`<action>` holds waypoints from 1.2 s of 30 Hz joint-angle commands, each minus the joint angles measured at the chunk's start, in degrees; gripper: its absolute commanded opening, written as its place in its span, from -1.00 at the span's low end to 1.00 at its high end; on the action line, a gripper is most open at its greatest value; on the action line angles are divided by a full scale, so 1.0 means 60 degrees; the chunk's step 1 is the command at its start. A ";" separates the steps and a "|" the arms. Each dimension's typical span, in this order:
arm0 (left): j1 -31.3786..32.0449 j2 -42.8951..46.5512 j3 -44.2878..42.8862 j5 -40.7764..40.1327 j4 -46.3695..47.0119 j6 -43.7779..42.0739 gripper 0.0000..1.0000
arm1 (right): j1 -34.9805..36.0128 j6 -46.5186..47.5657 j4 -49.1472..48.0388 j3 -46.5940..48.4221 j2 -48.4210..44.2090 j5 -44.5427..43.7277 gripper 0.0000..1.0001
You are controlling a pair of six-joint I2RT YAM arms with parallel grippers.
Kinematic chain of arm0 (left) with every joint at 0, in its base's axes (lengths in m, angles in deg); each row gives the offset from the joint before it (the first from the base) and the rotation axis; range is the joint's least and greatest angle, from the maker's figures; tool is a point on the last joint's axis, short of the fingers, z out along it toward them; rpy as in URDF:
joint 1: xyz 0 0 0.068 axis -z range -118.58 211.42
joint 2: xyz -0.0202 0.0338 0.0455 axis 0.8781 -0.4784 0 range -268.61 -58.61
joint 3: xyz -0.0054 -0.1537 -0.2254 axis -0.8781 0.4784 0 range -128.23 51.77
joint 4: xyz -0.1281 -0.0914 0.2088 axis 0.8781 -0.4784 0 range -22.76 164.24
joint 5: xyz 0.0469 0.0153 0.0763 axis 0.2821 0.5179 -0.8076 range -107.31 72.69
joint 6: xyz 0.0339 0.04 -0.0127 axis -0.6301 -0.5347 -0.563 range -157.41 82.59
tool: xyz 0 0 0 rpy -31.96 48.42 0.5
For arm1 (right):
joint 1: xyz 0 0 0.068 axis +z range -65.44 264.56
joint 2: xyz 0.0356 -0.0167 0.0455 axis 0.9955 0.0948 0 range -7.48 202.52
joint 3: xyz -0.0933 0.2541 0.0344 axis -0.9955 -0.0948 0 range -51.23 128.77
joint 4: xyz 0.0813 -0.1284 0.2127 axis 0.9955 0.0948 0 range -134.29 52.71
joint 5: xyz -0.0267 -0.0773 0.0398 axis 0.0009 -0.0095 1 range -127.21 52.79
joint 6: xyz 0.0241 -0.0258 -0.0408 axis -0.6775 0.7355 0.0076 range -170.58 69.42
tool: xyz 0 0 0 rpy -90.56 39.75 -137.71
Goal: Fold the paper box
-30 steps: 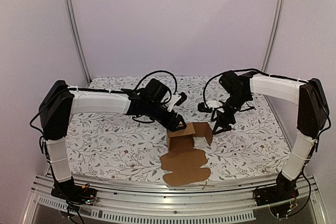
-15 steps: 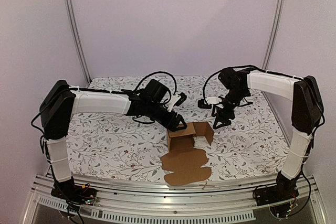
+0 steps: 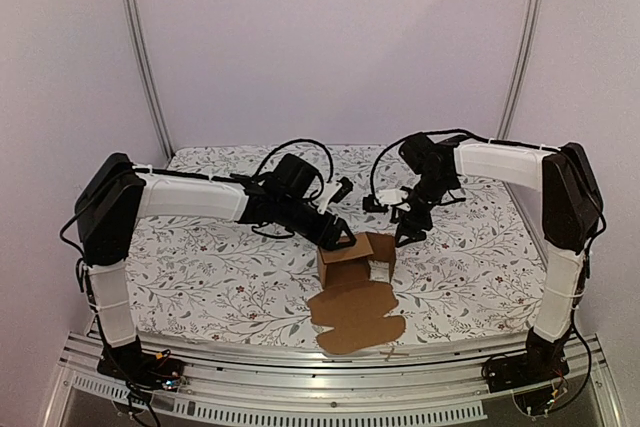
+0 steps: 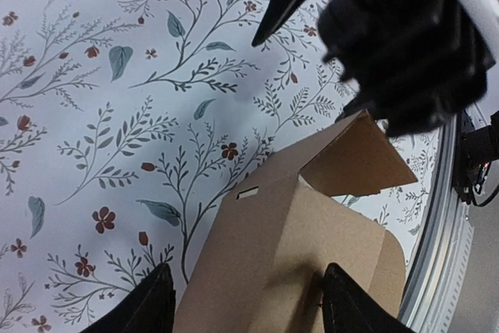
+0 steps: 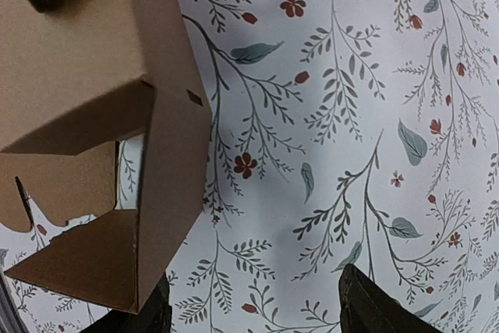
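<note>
Seen from above, the paper box is a plain brown corrugated cardboard die-cut, only half raised. It sits on the floral-clothed table a little right of the middle, close to the near edge. Its rear part stands up as walls, while a flat flap lies toward that near edge. The black two-finger left gripper is down at the box's far left corner. The black right gripper hangs just beside the far right wall.

In the left wrist view, the fingers stand well apart over a raised panel, and the cardboard runs on beyond the gap. The jaws are parted and pinch nothing. Whether a fingertip touches the board I cannot tell. A small slot shows near the panel's fold.

In the right wrist view, the fingers are spread wide over bare cloth with nothing between them — empty — and the box lies apart, off to one side.

Nothing clamps the walls, so the springy board may well fall flat again. A sideways push from the right gripper could slide the light box across the cloth — even off the near edge — rather than crease it. A tab that misses its slot would likely buckle.
</note>
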 commanded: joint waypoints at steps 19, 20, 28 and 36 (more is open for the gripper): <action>-0.0266 0.0301 0.1253 0.0541 0.1432 0.1056 0.25 | 0.1309 -0.2109 -0.0326 -0.0624 -0.0613 0.1613 0.21; -0.0269 0.0314 0.1250 0.0582 0.1434 0.1048 0.25 | 0.1312 -0.2103 -0.0217 -0.0480 -0.0555 0.1637 0.21; -0.0425 0.0336 0.1347 0.0883 0.1464 0.1235 0.25 | 0.1305 -0.2097 0.0197 -0.0076 -0.0110 0.1971 0.23; -0.0450 0.0302 0.1381 0.0990 0.1963 0.1530 0.24 | 0.1607 -0.2692 -0.1181 -0.1277 -0.0525 0.1669 0.29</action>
